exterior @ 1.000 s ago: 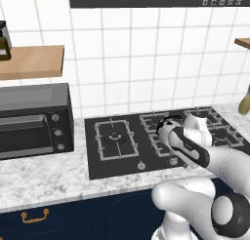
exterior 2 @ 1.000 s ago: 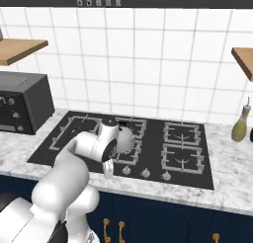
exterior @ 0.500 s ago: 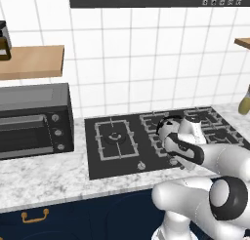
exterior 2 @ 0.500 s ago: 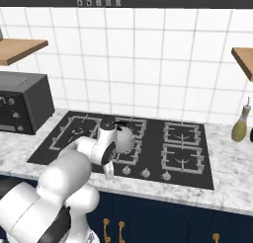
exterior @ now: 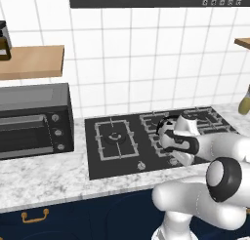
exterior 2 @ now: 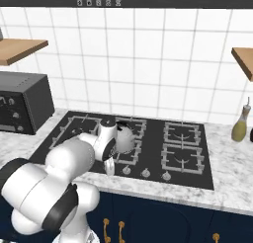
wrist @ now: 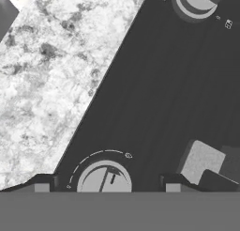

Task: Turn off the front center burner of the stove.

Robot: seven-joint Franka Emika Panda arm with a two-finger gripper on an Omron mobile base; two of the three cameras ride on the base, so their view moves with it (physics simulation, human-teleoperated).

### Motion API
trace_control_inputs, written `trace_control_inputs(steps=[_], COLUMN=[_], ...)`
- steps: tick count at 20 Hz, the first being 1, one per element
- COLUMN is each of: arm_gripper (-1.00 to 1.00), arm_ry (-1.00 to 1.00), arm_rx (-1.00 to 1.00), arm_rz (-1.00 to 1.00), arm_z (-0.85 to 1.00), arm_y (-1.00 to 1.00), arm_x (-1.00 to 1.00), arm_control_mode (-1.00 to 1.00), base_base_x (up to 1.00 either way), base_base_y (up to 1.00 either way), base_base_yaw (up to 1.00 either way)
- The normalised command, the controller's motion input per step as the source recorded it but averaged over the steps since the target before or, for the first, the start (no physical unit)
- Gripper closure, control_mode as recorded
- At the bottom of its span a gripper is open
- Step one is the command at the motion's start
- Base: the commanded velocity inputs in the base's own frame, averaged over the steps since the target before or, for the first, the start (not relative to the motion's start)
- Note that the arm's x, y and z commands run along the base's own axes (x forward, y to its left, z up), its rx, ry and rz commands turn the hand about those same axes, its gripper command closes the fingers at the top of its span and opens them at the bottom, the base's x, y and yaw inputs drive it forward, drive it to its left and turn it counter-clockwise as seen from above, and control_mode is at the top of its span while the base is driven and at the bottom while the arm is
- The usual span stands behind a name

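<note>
The stove (exterior: 112, 163) is a wide black glass cooktop (exterior 2: 153, 138) with grey wire grates and a row of small silver knobs along its front edge. My gripper (exterior 2: 109, 166) points down at a knob nearer the middle of that row. In the hand view my gripper (wrist: 108, 185) is open, with its two dark fingertips (wrist: 42, 184) standing either side of a silver knob (wrist: 104, 180) and a gap on each side. A second knob (wrist: 194, 2) sits further along the black glass (wrist: 154, 84). A grey grate corner (wrist: 201, 162) lies beside the near knob.
A grey-black toaster oven (exterior: 29, 122) stands on the marble counter (exterior: 44, 180) left of the stove. An oil bottle (exterior 2: 240, 126) stands at the right end. Wooden shelves (exterior: 31, 61) hang on the tiled wall. Marble (wrist: 47, 61) borders the cooktop's edge.
The arm's posture has shifted, but the hand has stayed in about the same place over the knob row at the stove's front edge. The base has not moved.
</note>
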Motion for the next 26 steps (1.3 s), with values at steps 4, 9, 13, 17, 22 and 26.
trace_control_inputs(steps=[4, 9, 13, 17, 22, 26], arm_gripper=[-1.00, -1.00, -1.00, -1.00, -1.00, -1.00], arm_ry=[0.00, -0.04, 0.00, -0.01, 0.00, 0.00], arm_rx=[0.00, 0.00, 0.00, 0.00, 0.00, 0.00], arm_rz=[0.01, 0.01, 0.00, 0.02, 0.01, 0.03], arm_z=[-0.16, -0.11, -0.06, -0.06, 0.00, -0.01], arm_y=[-0.01, -0.07, 0.00, 0.00, -0.10, -0.09], arm_x=[-0.02, -0.28, -0.07, -0.05, 0.08, 0.13], arm_control_mode=[-1.00, -1.00, -1.00, -1.00, -1.00, -1.00], base_base_x=[0.00, 0.00, 0.00, 0.00, 0.00, 0.00], base_base_y=[0.00, 0.00, 0.00, 0.00, 0.00, 0.00], base_base_yaw=[0.00, 0.00, 0.00, 0.00, 0.00, 0.00])
